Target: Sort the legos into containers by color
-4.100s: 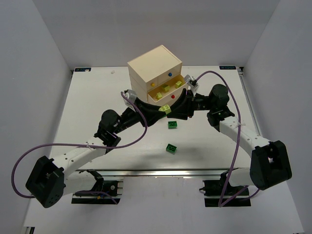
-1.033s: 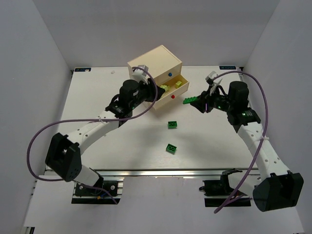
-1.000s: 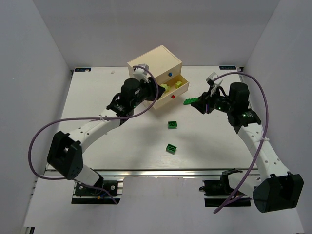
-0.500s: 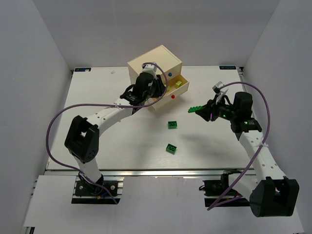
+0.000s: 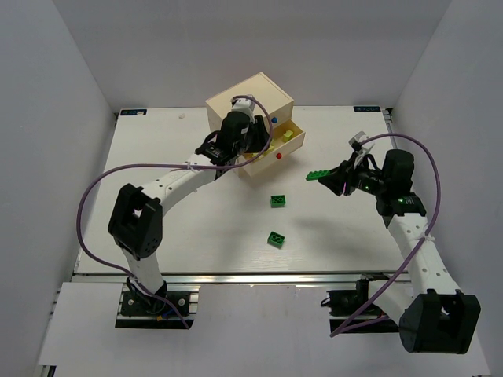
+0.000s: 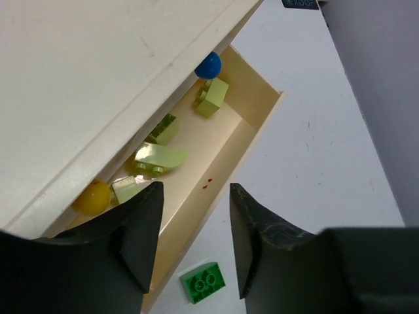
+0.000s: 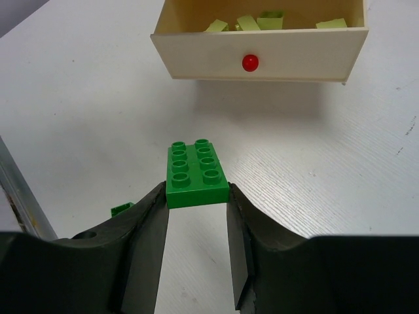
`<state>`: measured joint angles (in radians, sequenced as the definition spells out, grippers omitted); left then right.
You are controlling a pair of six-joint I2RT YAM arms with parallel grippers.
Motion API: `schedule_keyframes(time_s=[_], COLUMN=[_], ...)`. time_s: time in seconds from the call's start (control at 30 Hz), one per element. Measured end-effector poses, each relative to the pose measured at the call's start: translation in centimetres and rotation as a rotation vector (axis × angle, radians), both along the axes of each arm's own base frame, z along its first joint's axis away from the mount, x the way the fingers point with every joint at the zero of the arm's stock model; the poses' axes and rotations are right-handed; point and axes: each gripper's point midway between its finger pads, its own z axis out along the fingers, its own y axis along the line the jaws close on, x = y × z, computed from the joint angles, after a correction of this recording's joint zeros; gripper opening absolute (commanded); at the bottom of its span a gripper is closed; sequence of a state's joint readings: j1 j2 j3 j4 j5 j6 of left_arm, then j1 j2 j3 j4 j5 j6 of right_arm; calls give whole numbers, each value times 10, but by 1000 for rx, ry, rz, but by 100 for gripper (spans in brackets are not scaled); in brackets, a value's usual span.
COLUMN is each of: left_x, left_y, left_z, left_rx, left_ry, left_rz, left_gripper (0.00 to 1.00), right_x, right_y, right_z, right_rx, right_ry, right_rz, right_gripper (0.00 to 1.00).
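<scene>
Right gripper (image 7: pixel 195 208) clamps green brick (image 7: pixel 196 173) short of drawer (image 7: pixel 288 62); left gripper (image 6: pixel 194 209) gapes, seemingly empty, over its edge.

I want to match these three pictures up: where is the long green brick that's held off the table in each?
Top external: right of centre, the green brick in the right tool.
Left wrist: not in it.
Right wrist: dead centre, pinched in that tool.
Shared landmark: the open drawer with yellow-green bricks inside, seen in all three.
</scene>
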<state>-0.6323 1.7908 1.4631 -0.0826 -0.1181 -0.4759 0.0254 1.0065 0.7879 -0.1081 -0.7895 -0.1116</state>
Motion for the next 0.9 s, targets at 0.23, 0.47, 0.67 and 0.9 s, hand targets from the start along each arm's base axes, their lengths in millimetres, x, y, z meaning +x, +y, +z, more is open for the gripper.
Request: schedule_keyframes(time_s=[0.23, 0.47, 0.67, 0.9], left_x=[-22, -82, -120, -106], left_y=[-18, -59, -66, -45], left_z=[3, -12, -48, -79], left_rx=[-37, -50, 14, 133], left_ry=[-9, 36, 100, 116], left_rz=[-165, -494, -582, -396], left_gripper=[1, 39, 47, 47], right_x=[2, 19, 32, 35], right_y=[-3, -20, -33, -39], right_z=[-1, -26, -49, -75], right_rx=[-1, -58, -158, -220], right_ry=[-1, 35, 36, 71], right_rz=[-8, -62, -99, -104], right_gripper=[0, 0, 0, 0])
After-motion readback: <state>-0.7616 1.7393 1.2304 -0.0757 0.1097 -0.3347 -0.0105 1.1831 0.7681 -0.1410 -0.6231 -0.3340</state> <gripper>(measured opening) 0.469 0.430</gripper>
